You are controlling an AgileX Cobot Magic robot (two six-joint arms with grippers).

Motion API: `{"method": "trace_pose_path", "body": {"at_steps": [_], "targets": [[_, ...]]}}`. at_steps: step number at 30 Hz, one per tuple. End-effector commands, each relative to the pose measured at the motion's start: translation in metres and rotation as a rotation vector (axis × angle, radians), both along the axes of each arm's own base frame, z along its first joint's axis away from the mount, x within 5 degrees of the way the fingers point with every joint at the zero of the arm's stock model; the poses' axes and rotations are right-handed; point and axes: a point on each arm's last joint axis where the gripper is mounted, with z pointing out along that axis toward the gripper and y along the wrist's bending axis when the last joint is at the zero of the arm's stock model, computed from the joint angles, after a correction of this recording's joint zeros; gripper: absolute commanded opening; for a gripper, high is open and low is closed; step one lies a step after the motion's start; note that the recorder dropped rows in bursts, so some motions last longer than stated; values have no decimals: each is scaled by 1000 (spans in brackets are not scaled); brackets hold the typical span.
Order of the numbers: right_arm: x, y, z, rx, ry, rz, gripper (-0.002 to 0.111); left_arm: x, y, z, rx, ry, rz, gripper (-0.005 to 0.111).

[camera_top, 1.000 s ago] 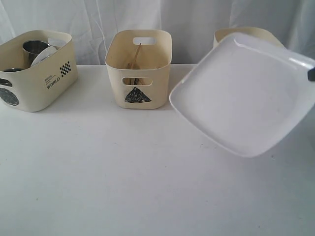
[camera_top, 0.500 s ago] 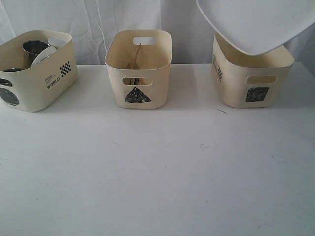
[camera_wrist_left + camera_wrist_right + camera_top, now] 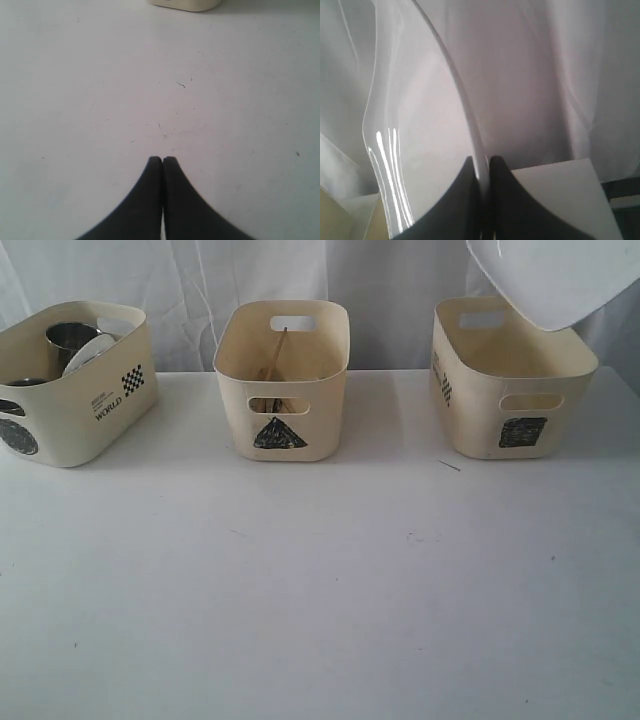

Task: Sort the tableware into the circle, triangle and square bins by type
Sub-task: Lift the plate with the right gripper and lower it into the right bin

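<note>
My right hand (image 3: 482, 161) pinches the thin rim of the glossy white rounded-square plate (image 3: 560, 280), which hangs tilted above the cream plastic square bin (image 3: 478, 415). My left hand (image 3: 162, 160), smooth black fingers pressed together on nothing, hovers over the matte white bench (image 3: 100, 75).

Exterior faces bins (image 3: 283, 390) across table (image 3: 320, 590), left wrist close, looking down on table
</note>
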Motion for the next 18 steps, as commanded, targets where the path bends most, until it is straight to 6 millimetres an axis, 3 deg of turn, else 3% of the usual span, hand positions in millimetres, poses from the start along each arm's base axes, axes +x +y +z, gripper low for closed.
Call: {"method": "trace_pose_path", "body": {"at_steps": [1, 5, 9, 15, 18], "targets": [[15, 26, 10, -195, -32, -10, 0, -1, 0, -4, -5, 30, 0, 0], [33, 42, -9, -300, 22, 6, 0, -1, 0, -4, -5, 30, 0, 0], [45, 42, -29, -330, 66, 19, 0, -1, 0, -4, -5, 30, 0, 0], [49, 44, -49, -299, 157, 70, 0, -1, 0, -4, -5, 30, 0, 0], [48, 46, -54, -286, 195, 98, 7, -1, 0, -4, -5, 30, 0, 0]]}}
